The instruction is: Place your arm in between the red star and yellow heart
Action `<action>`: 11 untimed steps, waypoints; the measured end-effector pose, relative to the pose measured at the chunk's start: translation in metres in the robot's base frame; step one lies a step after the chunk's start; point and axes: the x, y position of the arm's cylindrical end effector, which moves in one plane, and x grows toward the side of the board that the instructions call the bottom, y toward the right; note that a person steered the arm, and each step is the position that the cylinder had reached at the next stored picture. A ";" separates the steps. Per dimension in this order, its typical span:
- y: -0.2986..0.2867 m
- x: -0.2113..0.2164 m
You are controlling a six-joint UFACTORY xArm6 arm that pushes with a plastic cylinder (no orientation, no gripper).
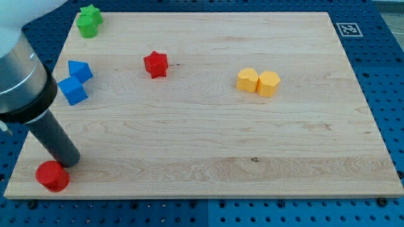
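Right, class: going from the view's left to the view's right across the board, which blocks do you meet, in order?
Red cylinder with my tip beside it → two blue blocks → two green blocks → red star → yellow heart → second yellow block.

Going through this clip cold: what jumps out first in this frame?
The big dark rod at the view's lower left, my tip resting just above-right of a red block near the board's bottom-left corner. Next, the red star sits left of centre towards the top, with the yellow heart touching a second yellow block right of centre; the tip is far from both.
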 end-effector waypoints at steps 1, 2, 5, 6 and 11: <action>-0.011 0.000; -0.012 -0.004; 0.078 -0.018; 0.108 -0.040; 0.189 -0.181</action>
